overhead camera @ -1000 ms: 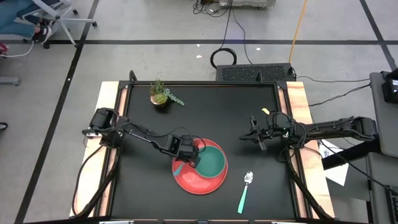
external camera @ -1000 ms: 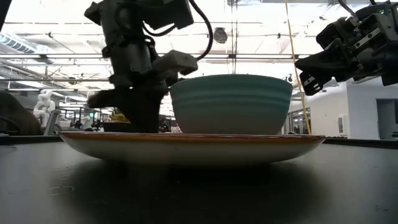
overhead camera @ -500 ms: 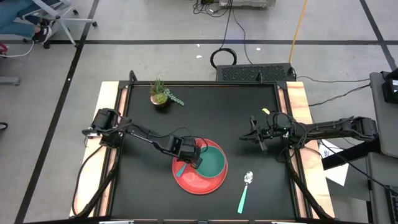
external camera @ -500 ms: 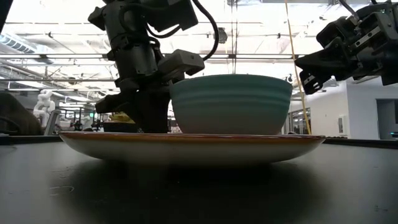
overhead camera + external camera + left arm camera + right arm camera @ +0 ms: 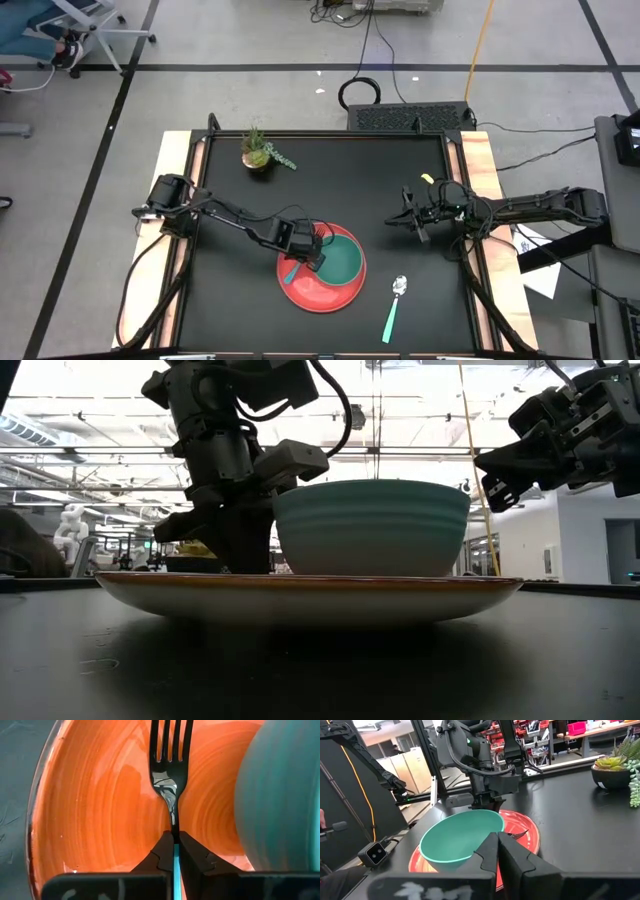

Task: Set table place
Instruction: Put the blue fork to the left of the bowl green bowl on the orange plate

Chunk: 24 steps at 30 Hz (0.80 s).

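The high view looks straight down from far above, taking in the whole tabletop (image 5: 320, 200) with the red plate (image 5: 320, 287) near its front edge. The low view sits at tabletop height just in front of that plate (image 5: 300, 595), facing level across it into the room, very close. The left wrist view hangs right over the plate (image 5: 100, 805), looking along the fork (image 5: 171, 775) lying on it. The right wrist view looks from farther off, across the tabletop toward the plate (image 5: 527, 835), with the teal bowl (image 5: 460, 837) in front. All four views share the plate and bowl.
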Tool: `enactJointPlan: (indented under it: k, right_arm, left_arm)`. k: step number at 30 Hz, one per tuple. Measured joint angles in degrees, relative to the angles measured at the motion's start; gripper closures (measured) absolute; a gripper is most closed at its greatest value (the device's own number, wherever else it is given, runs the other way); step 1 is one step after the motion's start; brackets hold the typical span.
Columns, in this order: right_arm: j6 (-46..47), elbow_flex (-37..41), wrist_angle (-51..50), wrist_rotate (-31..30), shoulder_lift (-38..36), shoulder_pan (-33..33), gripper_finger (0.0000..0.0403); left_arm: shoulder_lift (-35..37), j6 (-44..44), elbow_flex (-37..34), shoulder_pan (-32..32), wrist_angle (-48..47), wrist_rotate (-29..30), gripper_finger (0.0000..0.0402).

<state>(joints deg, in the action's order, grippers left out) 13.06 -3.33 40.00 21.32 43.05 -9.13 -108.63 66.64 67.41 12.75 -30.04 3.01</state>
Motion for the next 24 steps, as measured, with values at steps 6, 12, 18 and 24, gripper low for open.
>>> enactJointPlan:
  k: [6, 12, 18, 24]
  right_arm:
    - [0.0, 0.0, 0.01, 0.0, 0.0, 0.0, 0.0399]
    - [0.0, 0.0, 0.01, 0.01, 0.0, 0.0, 0.0399]
    - [0.02, 0.0, 0.0, 0.0, 0.0, 0.01, 0.0399]
    - [0.02, 0.02, -0.01, 0.02, 0.0, 0.0, 0.0399]
  left_arm:
    - [-0.01, -0.18, -0.03, 0.0, -0.04, 0.04, 0.0393]
    - [-0.03, -0.36, -0.05, 0.02, -0.04, 0.26, 0.0383]
    - [-0.05, -0.43, -0.07, 0.02, -0.09, 0.4, 0.0393]
    - [-0.08, -0.49, -0.08, 0.02, -0.09, 0.48, 0.0377]
